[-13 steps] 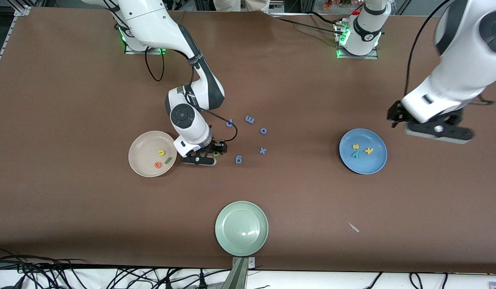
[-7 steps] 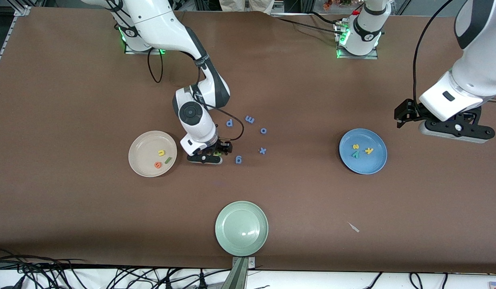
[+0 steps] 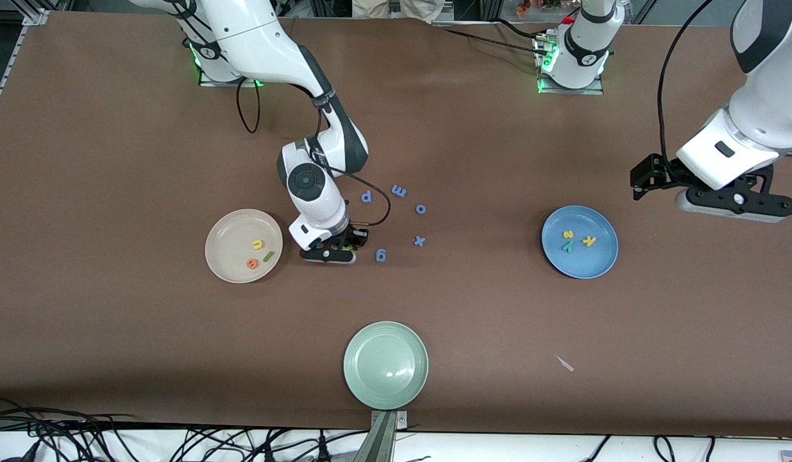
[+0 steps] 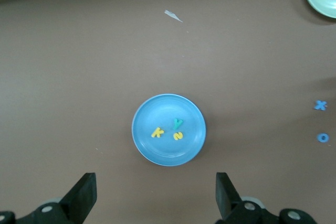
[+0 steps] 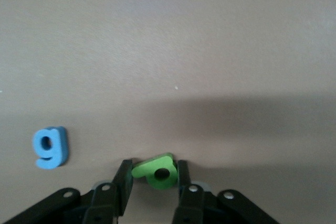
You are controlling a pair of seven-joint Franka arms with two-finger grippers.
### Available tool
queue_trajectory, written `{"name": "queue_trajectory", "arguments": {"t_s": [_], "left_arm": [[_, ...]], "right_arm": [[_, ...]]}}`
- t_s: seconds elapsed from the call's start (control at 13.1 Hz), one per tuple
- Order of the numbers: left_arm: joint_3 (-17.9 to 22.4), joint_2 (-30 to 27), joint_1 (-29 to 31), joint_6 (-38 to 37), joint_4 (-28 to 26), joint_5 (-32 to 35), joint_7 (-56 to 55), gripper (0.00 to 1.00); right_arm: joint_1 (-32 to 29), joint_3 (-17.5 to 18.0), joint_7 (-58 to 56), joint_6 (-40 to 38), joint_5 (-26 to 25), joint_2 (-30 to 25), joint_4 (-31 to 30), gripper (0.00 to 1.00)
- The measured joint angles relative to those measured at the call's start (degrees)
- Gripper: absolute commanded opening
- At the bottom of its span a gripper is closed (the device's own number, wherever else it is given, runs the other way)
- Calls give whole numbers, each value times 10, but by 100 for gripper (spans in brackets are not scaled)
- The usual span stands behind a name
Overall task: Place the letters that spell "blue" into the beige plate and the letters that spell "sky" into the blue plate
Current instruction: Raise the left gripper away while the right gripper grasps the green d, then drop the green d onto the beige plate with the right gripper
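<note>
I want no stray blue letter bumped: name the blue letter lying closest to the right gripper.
The blue g: it lies on the table right beside the right gripper, which pinches the green b. The other four blue letters lie farther off.

B (image 5: 156,170) between right gripper (image 5: 152,182) fingers, on table beside beige plate (image 3: 226,269); g (image 5: 50,147) just beside gripper. U, e, l in that plate. Z, k, y in blue plate (image 4: 152,153), below left gripper (image 4: 153,199).

Even overhead light, a glare spot on the pale green plate (image 3: 385,366), and a soft shadow band over the table (image 5: 210,51) near the right gripper (image 5: 152,174).
</note>
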Motion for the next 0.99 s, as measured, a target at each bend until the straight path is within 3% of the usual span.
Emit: {"name": "queue_trajectory", "arguments": {"t_s": [0.15,0.38,0.68,0.99], "left_arm": [[54,-27,-38,16,-40,-17,0,100],[70,-82,-42,43,-119,-22,-15,100],[70,-98,-47,45,-132,-22,-32,100],[70,-90,-47,41,-119,-22,-33,100]], "right_arm": [[-1,-1,-6,0,0,2,0,21],[-1,-16,-31,-32,0,2,8,21],[-2,-97,-160,-193,-5,-14,62,21],[-5,-183,-310,-307,-11,-47,60,21]]}}
